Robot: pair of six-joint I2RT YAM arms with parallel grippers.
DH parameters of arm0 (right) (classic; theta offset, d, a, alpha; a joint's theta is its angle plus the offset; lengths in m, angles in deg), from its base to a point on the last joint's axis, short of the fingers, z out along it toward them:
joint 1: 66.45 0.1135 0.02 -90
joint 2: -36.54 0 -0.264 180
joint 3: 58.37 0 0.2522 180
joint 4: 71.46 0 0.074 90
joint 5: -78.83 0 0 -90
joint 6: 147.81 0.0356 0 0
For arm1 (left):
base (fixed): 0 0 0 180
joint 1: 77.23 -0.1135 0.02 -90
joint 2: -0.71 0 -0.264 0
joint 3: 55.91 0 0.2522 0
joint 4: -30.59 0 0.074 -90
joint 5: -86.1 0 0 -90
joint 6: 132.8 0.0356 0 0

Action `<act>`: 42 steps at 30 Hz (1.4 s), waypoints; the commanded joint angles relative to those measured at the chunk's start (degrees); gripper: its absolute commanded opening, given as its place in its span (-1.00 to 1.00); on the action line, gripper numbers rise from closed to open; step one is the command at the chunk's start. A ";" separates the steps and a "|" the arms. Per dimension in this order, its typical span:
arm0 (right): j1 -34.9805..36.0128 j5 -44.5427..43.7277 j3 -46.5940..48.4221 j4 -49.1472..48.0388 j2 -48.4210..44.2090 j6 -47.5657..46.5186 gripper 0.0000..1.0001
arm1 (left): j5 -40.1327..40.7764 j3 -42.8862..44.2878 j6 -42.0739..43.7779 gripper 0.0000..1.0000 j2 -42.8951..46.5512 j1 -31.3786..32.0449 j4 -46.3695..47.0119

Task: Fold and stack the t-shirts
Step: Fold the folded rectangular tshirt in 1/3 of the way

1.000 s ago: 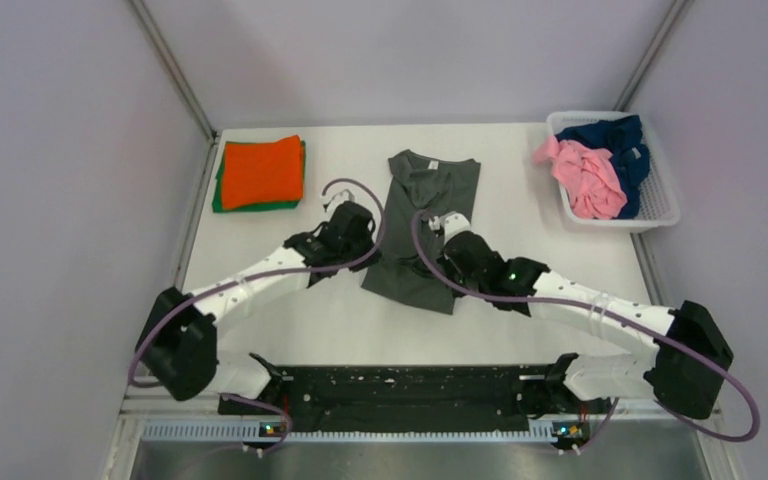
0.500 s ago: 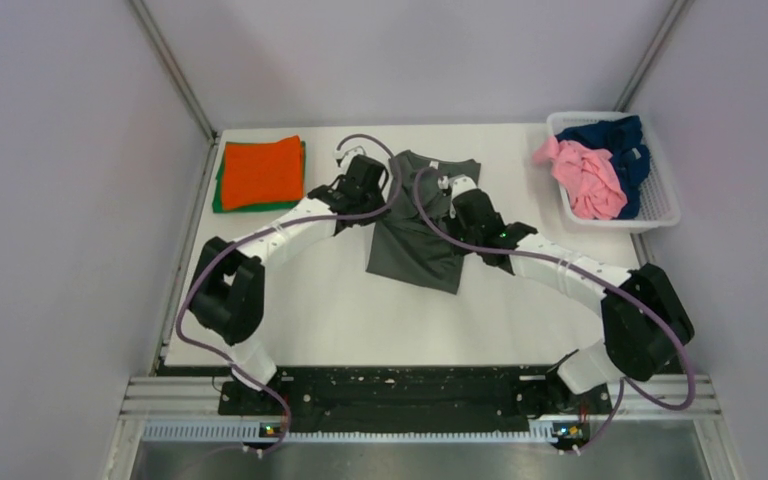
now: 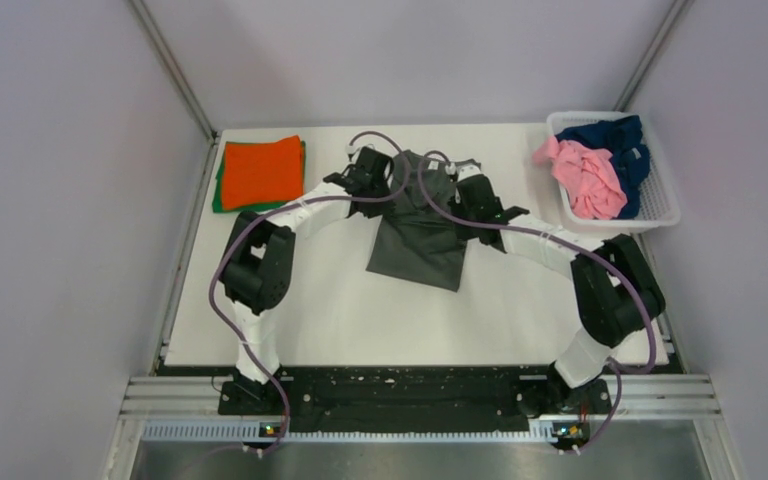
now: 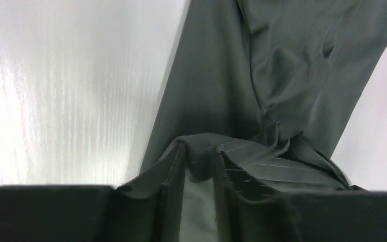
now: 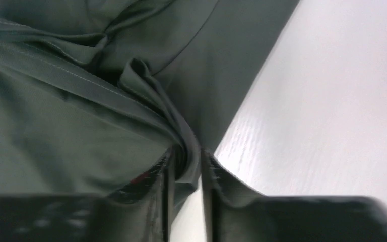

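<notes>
Orange shirt (image 3: 262, 170) lies folded on the green shirt (image 3: 222, 203) at the far left of the desk (image 3: 340, 310). The pink shirt (image 3: 588, 178) and navy shirt (image 3: 615, 133) wait crumpled in the basket (image 3: 662, 216). The dark grey shirt (image 3: 418, 250) lies mid-desk, half folded. The left hand (image 4: 199, 171) and right hand (image 5: 186, 171), arms stretched far, each let go of its cloth.

From where I stand, the worktop (image 3: 340, 320) carries a stack of folded t-shirts (image 3: 260, 172) in its far left corner. A basket (image 3: 663, 216) stands at its far right edge, with loose t-shirts (image 3: 590, 175) heaped inside. Between the two, in the middle and towards the back, lies the middle t-shirt (image 3: 420, 250). The left hand (image 3: 380, 172) is at its left side and the right hand (image 3: 463, 180) at its right, both about halfway along it. Each is letting go of a fold of its cloth.
</notes>
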 commanded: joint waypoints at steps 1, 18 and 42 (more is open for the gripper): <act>-2.88 -4.19 5.86 -2.48 2.95 0.26 -0.08 | -0.59 5.48 0.83 0.08 -2.14 -2.97 0.83; 2.54 31.78 -6.90 -18.79 -5.00 1.29 0.98 | -8.31 -34.20 -4.36 0.97 32.80 -5.03 3.50; -1.70 9.66 13.33 -21.03 12.21 -1.97 0.97 | -8.44 -53.76 -9.46 0.98 54.17 -4.93 2.09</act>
